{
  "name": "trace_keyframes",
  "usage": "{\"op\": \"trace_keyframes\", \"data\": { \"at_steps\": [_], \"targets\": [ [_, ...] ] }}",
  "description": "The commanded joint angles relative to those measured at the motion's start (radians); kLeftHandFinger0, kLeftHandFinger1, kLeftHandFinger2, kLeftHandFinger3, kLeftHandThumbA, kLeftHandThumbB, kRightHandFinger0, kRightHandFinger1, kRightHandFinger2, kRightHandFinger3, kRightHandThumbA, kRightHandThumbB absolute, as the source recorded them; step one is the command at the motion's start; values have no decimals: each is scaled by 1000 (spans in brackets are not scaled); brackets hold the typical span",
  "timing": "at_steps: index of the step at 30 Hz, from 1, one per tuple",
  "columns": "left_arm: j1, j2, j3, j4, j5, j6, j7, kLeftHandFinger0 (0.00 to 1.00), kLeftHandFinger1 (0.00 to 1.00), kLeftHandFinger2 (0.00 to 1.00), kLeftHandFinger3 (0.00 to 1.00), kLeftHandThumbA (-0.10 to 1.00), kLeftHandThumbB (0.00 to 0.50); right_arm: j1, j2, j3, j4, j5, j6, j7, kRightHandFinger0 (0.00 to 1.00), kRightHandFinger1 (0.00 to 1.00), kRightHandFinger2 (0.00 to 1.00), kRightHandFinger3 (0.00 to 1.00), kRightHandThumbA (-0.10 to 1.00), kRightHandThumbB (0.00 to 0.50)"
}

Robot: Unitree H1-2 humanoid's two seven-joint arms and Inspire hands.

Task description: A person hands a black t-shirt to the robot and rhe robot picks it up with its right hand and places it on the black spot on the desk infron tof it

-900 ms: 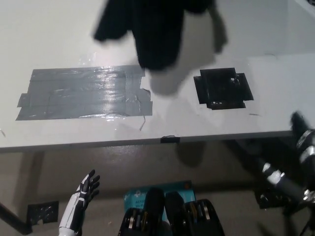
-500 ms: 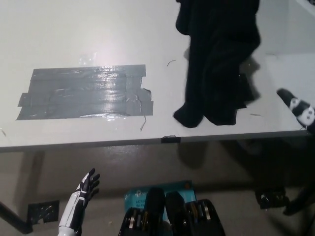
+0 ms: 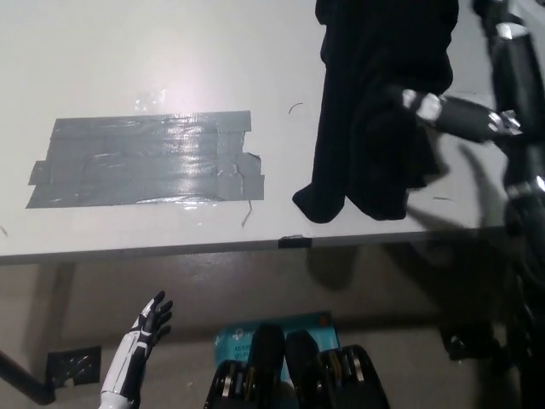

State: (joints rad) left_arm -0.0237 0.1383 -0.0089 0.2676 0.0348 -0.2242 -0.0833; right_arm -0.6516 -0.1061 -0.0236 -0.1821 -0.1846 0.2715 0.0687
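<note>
The black t-shirt [image 3: 375, 128] hangs down from the picture's top edge and its lower end lies on the white desk [image 3: 170, 51] near the front edge. It covers the place where the black spot was showing, so the spot is hidden. My black right arm [image 3: 464, 118] reaches in from the right across the shirt. My right hand [image 3: 393, 95] lies against the dark cloth, and black on black hides its grasp. My white left hand [image 3: 143, 334] rests low at the lower left, below the desk, fingers apart and empty.
A large patch of grey tape [image 3: 145, 159] covers the left middle of the desk. The desk's front edge [image 3: 289, 243] runs across the picture, with floor below it. No person shows in the picture.
The shirt swung from the top middle over to the right and came down over the black spot. My right arm rose from the lower right edge up to the shirt.
</note>
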Motion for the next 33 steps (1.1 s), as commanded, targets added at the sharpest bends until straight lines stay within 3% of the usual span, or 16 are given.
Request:
{"op": "trace_keyframes", "data": {
  "at_steps": [1,10,14,17,18,19,20,21,22,23,24,25,27,30,32,33],
  "targets": [
    [-11,15,-8,-7,6,-44,-11,1000,1000,1000,1000,1000,500,-153,-1,-2,187,30,30,0,1000,1000,1000,1000,965,424],
    [-18,18,-8,-11,2,-33,-14,1000,1000,1000,1000,1000,500,-396,-2,5,553,19,29,-28,1000,1000,1000,1000,935,479],
    [-13,16,-5,-19,3,-26,-8,1000,1000,1000,1000,1000,500,-524,2,21,762,-23,-3,-94,1000,1000,1000,1000,854,486],
    [-17,18,-6,-16,3,-30,-10,1000,1000,1000,1000,1000,500,-587,11,20,877,-34,-44,-160,1000,1000,1000,1000,661,477],
    [-22,18,-6,-13,2,-32,-11,1000,1000,1000,1000,1000,500,-604,15,15,902,-35,-38,-183,938,973,1000,1000,563,456],
    [-22,19,-5,-16,0,-27,-12,1000,1000,1000,1000,1000,500,-615,21,16,907,-46,-1,-205,674,739,887,1000,386,424],
    [-22,20,-6,-19,2,-24,-12,1000,1000,1000,1000,1000,500,-617,21,20,916,-55,-3,-221,397,502,562,687,149,335],
    [-20,23,-7,-25,6,-20,-13,1000,1000,1000,1000,1000,500,-615,22,29,924,-74,-11,-250,273,378,476,527,-8,331],
    [-20,25,-8,-26,6,-18,-14,1000,1000,1000,1000,1000,500,-616,22,32,932,-78,-15,-263,220,356,478,519,-68,326],
    [-21,27,-8,-30,9,-13,-14,1000,1000,1000,1000,1000,500,-611,22,39,939,-87,-39,-283,102,232,380,396,-94,295],
    [-23,27,-9,-28,9,-14,-15,1000,1000,1000,1000,1000,500,-601,24,36,932,-83,-57,-290,4,121,417,419,-100,250],
    [-23,27,-10,-28,10,-13,-16,1000,1000,1000,1000,1000,500,-594,27,35,920,-81,-61,-297,0,234,664,636,-100,211],
    [-25,30,-12,-23,12,-20,-16,1000,1000,1000,1000,1000,500,-584,27,37,895,-80,-60,-300,15,401,841,831,-100,207],
    [-28,33,-12,-23,16,-19,-14,1000,1000,1000,1000,1000,500,-576,23,27,854,-57,-50,-275,24,511,888,932,-100,199],
    [-28,31,-14,-24,20,-20,-11,1000,1000,1000,1000,1000,500,-578,18,26,841,-48,-47,-265,281,552,828,914,-100,201],
    [-27,30,-13,-24,20,-21,-11,1000,1000,1000,1000,1000,500,-579,17,27,839,-48,-50,-264,300,495,779,900,-100,199]
  ]
}}
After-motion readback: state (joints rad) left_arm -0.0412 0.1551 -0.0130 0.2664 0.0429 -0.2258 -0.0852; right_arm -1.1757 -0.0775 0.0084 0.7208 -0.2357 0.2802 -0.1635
